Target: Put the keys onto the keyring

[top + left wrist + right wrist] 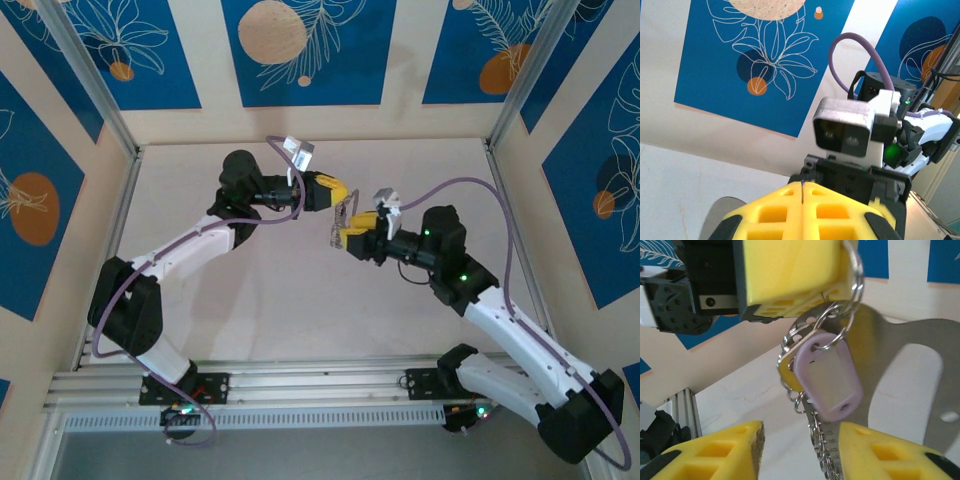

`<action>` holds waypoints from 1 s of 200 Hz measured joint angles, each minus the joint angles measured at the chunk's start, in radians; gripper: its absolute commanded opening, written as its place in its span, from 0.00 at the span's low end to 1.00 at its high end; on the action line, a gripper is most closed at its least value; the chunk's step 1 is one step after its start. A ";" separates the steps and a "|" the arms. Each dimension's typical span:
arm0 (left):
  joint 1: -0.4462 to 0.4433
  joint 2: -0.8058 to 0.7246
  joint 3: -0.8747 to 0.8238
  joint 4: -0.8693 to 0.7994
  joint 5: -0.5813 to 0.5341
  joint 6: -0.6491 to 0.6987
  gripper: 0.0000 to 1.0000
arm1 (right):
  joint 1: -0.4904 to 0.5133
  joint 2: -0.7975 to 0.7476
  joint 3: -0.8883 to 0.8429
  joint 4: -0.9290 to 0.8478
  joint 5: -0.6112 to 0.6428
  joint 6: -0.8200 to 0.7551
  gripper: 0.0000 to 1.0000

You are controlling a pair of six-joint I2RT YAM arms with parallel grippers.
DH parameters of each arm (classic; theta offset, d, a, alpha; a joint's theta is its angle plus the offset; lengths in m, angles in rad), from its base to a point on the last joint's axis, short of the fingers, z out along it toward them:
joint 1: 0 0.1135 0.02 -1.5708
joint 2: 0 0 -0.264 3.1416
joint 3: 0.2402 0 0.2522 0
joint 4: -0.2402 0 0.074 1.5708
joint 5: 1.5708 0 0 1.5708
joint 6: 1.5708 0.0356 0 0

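My left gripper (pixel 335 192) is shut on the keyring (pixel 342 215), a flat grey metal oval loop that hangs above mid table. In the left wrist view its thin edge (pixel 802 192) shows pinched between the yellow fingers (pixel 775 210). The right wrist view has the keyring (pixel 890 347) close up, with a fringe of small silvery rings (pixel 821 440) along one edge. A lilac key (pixel 827 375) hangs from a small ring on it, just under the left fingers (pixel 790 270). My right gripper (pixel 800 450) is open just below the key, the ringed edge near its right finger (pixel 885 455).
The right arm's wrist camera (pixel 847 125) sits right in front of the left gripper. Blue-patterned walls (pixel 300 50) and metal posts (pixel 95 80) enclose the pale table (pixel 300 300). An aluminium rail (pixel 320 385) runs along the near edge.
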State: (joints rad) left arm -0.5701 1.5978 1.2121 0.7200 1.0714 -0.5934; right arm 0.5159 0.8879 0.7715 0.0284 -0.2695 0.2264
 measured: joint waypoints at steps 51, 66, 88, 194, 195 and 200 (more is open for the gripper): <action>0.000 0.000 -0.001 0.003 0.000 0.000 0.00 | -0.219 -0.166 -0.056 0.045 -0.153 0.122 0.47; 0.000 0.000 -0.001 0.006 0.000 -0.002 0.00 | -0.248 -0.162 -0.068 0.089 -0.163 0.173 0.46; 0.000 0.000 -0.002 0.015 0.001 -0.003 0.00 | -0.261 -0.121 -0.073 0.159 -0.171 0.245 0.46; 0.000 0.000 -0.033 0.106 -0.033 -0.057 0.00 | -0.246 0.074 -0.073 0.519 -0.259 0.525 0.46; 0.000 0.000 -0.033 0.107 -0.034 -0.058 0.00 | -0.246 0.074 -0.073 0.520 -0.259 0.525 0.46; 0.000 0.000 -0.034 0.111 -0.034 -0.062 0.00 | -0.241 0.077 -0.073 0.529 -0.259 0.528 0.46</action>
State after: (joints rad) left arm -0.5701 1.5978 1.1786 0.8314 1.0378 -0.6556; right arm 0.2745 0.9649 0.6987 0.5571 -0.5289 0.7540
